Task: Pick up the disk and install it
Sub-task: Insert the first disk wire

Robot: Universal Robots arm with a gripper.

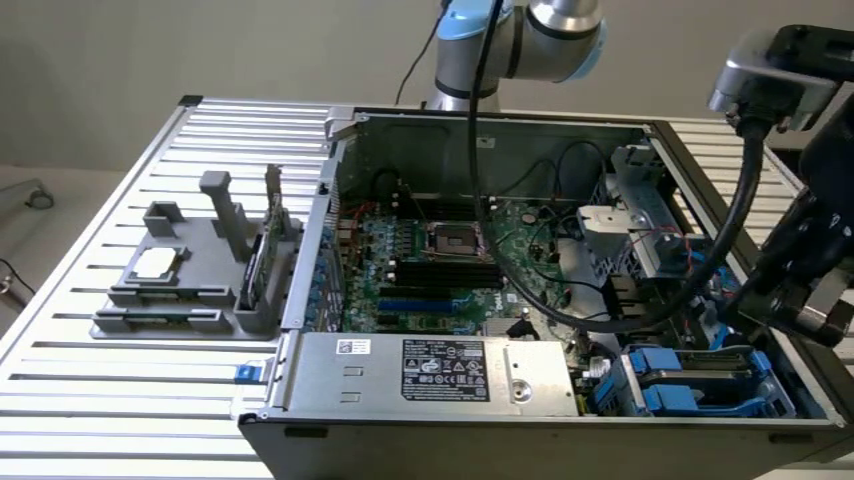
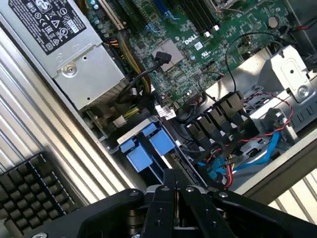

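The disk [image 1: 705,372] sits on edge in the drive bay at the case's front corner, on the exterior view's right; its blue carrier frame [image 2: 141,148] and a pale metal edge show. My gripper [image 2: 174,176] hovers just above that bay, its two black fingers pressed together with nothing between them. In the exterior view the black gripper body [image 1: 798,290] hangs over the case's right wall, beside the bay. No part of the gripper touches the blue frame as far as I can see.
A grey power-supply box [image 1: 427,368] lies along the case's front, next to the bay. The motherboard [image 1: 441,260] fills the case floor. Red and blue cables [image 2: 247,154] run close to the bay. A grey parts fixture [image 1: 187,285] stands on the slatted table.
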